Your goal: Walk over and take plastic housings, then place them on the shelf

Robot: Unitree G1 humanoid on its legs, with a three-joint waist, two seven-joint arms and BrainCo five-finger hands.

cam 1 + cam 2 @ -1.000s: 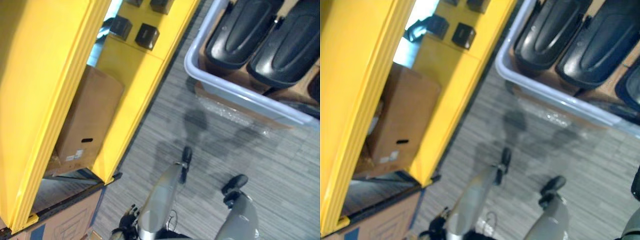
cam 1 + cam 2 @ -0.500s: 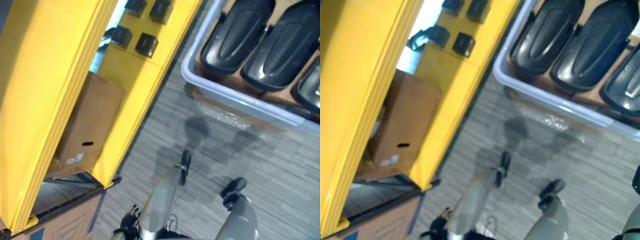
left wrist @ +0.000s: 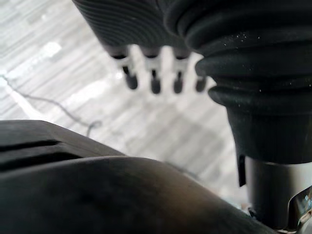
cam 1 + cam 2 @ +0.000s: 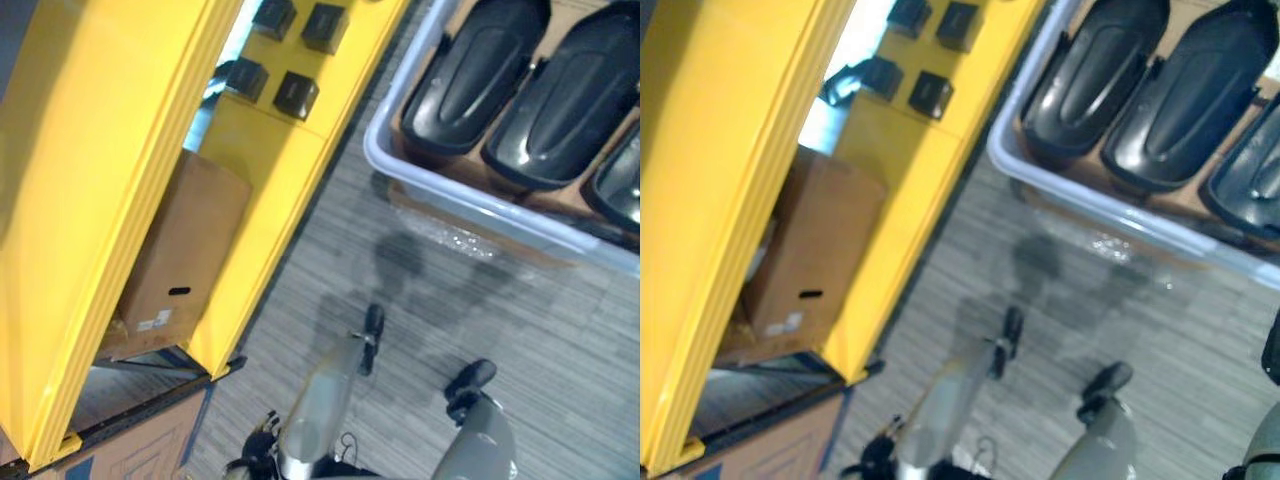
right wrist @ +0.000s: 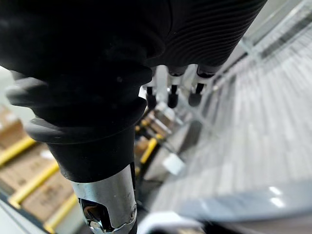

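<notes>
Three black plastic housings (image 4: pixel 475 75) (image 4: pixel 560 100) (image 4: pixel 615 180) lie side by side on cardboard in a pale grey tub (image 4: pixel 470 190) at the upper right, on the floor ahead. The yellow shelf (image 4: pixel 90 200) runs along the left. My left hand (image 3: pixel 126 24) hangs over the grey carpet with its fingers (image 3: pixel 153 83) straight and nothing in them. My right hand (image 5: pixel 195 29) also hangs empty, its fingers (image 5: pixel 170 97) straight; its dark cover shows at the right edge (image 4: pixel 1272 345). Both hands are well short of the tub.
Several small black boxes (image 4: pixel 295 95) sit on the shelf's yellow face. A brown cardboard box (image 4: pixel 185 250) stands inside the shelf, and another carton (image 4: pixel 140 450) lies at the lower left. Grey striped carpet (image 4: pixel 420 300) lies between me and the tub.
The whole picture has shifted a little, so the camera has moved; more of the third housing now shows in the tub. Nothing in the scene itself has moved.
</notes>
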